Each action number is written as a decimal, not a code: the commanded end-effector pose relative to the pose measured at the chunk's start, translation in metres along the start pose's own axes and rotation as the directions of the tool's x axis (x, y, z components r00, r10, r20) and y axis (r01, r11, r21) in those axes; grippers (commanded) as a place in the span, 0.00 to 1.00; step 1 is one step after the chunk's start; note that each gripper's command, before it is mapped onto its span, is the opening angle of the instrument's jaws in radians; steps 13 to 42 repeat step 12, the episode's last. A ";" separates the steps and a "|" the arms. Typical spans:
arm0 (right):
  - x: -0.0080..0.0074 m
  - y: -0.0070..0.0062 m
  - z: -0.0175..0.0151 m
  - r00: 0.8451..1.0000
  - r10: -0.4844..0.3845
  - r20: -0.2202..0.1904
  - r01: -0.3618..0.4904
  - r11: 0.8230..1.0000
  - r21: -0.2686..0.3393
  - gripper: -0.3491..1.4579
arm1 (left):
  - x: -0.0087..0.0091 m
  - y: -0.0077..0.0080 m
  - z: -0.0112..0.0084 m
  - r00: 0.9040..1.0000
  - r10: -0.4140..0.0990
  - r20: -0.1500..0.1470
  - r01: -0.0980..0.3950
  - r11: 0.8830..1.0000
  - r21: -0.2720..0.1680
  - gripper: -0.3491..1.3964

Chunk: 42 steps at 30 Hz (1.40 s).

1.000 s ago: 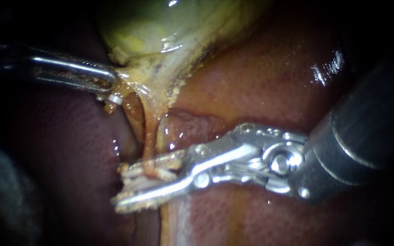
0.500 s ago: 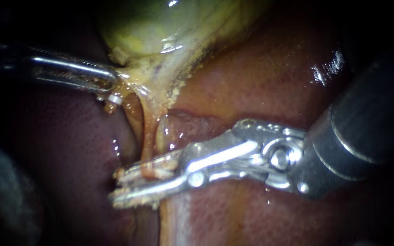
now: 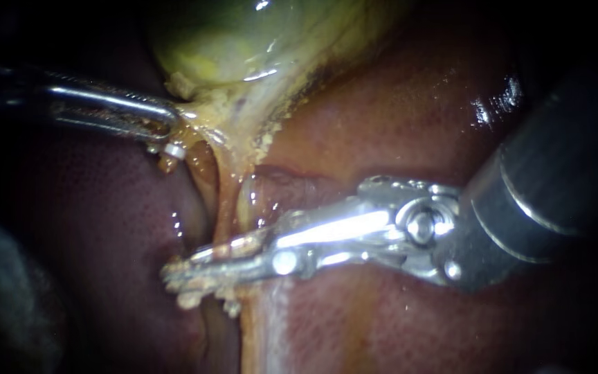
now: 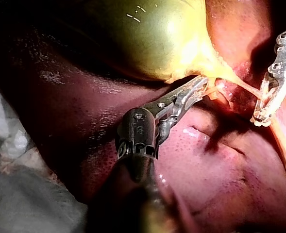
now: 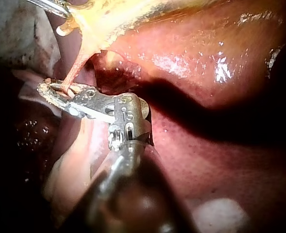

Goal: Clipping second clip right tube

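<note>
**Right jaws now closed across the tube**

Since one second ago, the two long silver jaws of my right instrument (image 3: 183, 269) have come together. Before, a clear gap stood between them around the thin orange tube (image 3: 224, 215). Now they press on it from both sides, and only a thin line is left between them. The tube itself has not shifted against the tissue around it.

Nearest to the camera is the thick dark shaft (image 3: 548, 180) of this instrument, well apart from the tube. Its shiny metal hinge (image 3: 420, 225) lies between the shaft and the tube. The jaws cross the tube at its lower end and their tips reach just past it. Pale crumbs of tissue stick to the tips. Whether a clip sits between the jaws, I cannot tell.

Behind the tube lies the wet red-brown liver (image 3: 396, 118), on both sides of it.

Farther away, at its upper end, the tube widens into pale yellow tissue at the edge of the round green-yellow gallbladder (image 3: 223, 41). The thin silver jaws of my left instrument (image 3: 171, 127) pinch this yellow edge just beside the tube's upper end. A small white piece (image 3: 174, 150) hangs just under these jaws, near the tube.
</note>
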 end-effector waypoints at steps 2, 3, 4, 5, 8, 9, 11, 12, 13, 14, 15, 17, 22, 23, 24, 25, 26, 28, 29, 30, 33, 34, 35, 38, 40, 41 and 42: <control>-0.0001 0.0000 -0.0001 1.000 0.002 0.001 -0.002 1.000 0.000 0.00 | 0.0000 0.0000 0.0000 1.000 0.000 0.000 0.000 1.000 0.000 0.00; -0.0001 0.0001 -0.0001 1.000 0.002 0.001 -0.002 1.000 0.000 0.00 | 0.0000 0.0000 0.0000 1.000 0.000 0.000 0.000 1.000 0.000 0.00; -0.0001 0.0001 -0.0001 1.000 0.002 0.001 -0.002 1.000 0.000 0.00 | 0.0000 0.0000 0.0000 1.000 0.000 0.000 0.000 1.000 0.000 0.00; -0.0001 0.0001 0.0000 1.000 0.002 0.001 -0.002 1.000 0.000 0.00 | 0.0000 0.0000 0.0000 1.000 0.000 0.000 0.000 1.000 0.000 0.00; -0.0001 0.0001 0.0000 1.000 0.001 0.001 -0.001 1.000 0.000 0.00 | 0.0000 0.0000 0.0000 1.000 0.000 0.000 0.000 1.000 0.000 0.00; -0.0001 0.0001 0.0000 1.000 0.001 0.001 -0.001 1.000 0.000 0.00 | 0.0000 0.0000 0.0000 1.000 0.000 0.000 0.000 1.000 0.000 0.00; -0.0001 0.0001 0.0000 1.000 0.001 0.001 -0.001 1.000 0.000 0.00 | 0.0000 0.0000 0.0000 1.000 0.000 0.000 0.000 1.000 0.000 0.00; -0.0001 0.0002 0.0000 1.000 0.001 0.001 -0.001 1.000 0.000 0.00 | 0.0000 0.0000 0.0001 1.000 0.000 0.000 0.000 1.000 0.000 0.00; -0.0001 0.0002 0.0000 1.000 0.001 0.001 -0.001 1.000 0.000 0.00 | 0.0000 0.0000 0.0001 1.000 0.000 0.000 0.000 1.000 0.000 0.00; -0.0001 0.0002 0.0000 1.000 0.001 0.001 -0.001 1.000 0.000 0.00 | 0.0000 0.0000 0.0001 1.000 0.000 0.000 0.000 1.000 0.000 0.00; -0.0001 0.0002 0.0000 1.000 0.001 0.001 -0.001 1.000 0.000 0.00 | 0.0000 0.0000 0.0001 1.000 0.000 0.000 0.000 1.000 0.000 0.00; -0.0001 0.0002 0.0000 1.000 0.001 0.001 -0.001 1.000 0.000 0.00 | 0.0000 0.0000 0.0001 1.000 0.000 0.000 0.000 1.000 0.000 0.00; -0.0001 0.0002 0.0000 1.000 0.001 0.001 -0.001 1.000 0.000 0.00 | 0.0000 0.0000 0.0001 1.000 0.000 0.000 0.000 1.000 0.000 0.00; -0.0001 0.0002 0.0000 1.000 0.001 0.001 -0.001 1.000 0.000 0.00 | 0.0000 0.0000 0.0001 1.000 0.000 0.000 0.000 1.000 0.000 0.00; -0.0001 0.0002 0.0000 1.000 0.001 0.001 -0.001 1.000 0.000 0.00 | 0.0000 0.0000 0.0001 1.000 0.000 0.000 0.000 1.000 0.000 0.00; -0.0001 0.0002 0.0000 1.000 0.001 0.001 -0.001 1.000 0.000 0.00 | 0.0000 0.0000 0.0001 1.000 0.000 0.000 0.000 1.000 0.000 0.00; -0.0001 0.0002 0.0000 1.000 0.001 0.001 -0.001 1.000 0.000 0.00 | 0.0000 0.0000 0.0001 1.000 0.000 0.000 0.000 1.000 0.000 0.00; -0.0001 0.0002 0.0000 1.000 0.001 0.001 -0.001 1.000 0.000 0.00 | 0.0000 0.0000 0.0001 1.000 0.000 0.000 0.000 1.000 0.000 0.00; -0.0001 0.0002 0.0000 1.000 0.001 0.001 -0.001 1.000 0.000 0.00 | 0.0000 0.0000 0.0001 1.000 0.000 0.000 0.000 1.000 0.000 0.00; -0.0001 0.0002 0.0000 1.000 0.001 0.001 -0.001 1.000 0.000 0.00 | 0.0000 0.0000 0.0001 1.000 0.000 0.000 0.000 1.000 0.000 0.00; -0.0001 0.0002 0.0000 1.000 0.001 0.001 -0.001 1.000 0.000 0.00 | 0.0000 0.0000 0.0001 1.000 0.000 0.000 0.000 1.000 0.000 0.00; -0.0001 0.0002 0.0000 1.000 0.001 0.001 -0.001 1.000 0.000 0.00 | 0.0000 0.0000 0.0001 1.000 0.000 0.000 0.000 1.000 0.000 0.00; -0.0001 0.0002 0.0000 1.000 0.001 0.001 -0.001 1.000 0.000 0.00 | 0.0000 0.0000 0.0001 1.000 0.000 0.000 0.000 1.000 0.000 0.00; -0.0001 0.0002 0.0000 1.000 0.001 0.001 -0.001 1.000 0.000 0.00 | 0.0000 0.0000 0.0001 1.000 0.000 0.000 0.000 1.000 0.000 0.00; -0.0001 0.0002 0.0000 1.000 0.001 0.001 -0.001 1.000 0.000 0.00 | 0.0000 0.0000 0.0001 1.000 0.000 0.000 0.000 1.000 0.000 0.00; -0.0001 0.0002 0.0000 1.000 0.001 0.001 -0.001 1.000 0.000 0.00 | 0.0000 0.0000 0.0001 1.000 0.000 0.000 0.000 1.000 0.000 0.00; -0.0001 0.0002 0.0000 1.000 0.001 0.001 -0.001 1.000 0.000 0.00 | 0.0000 0.0000 0.0001 1.000 0.000 0.000 0.000 1.000 0.000 0.00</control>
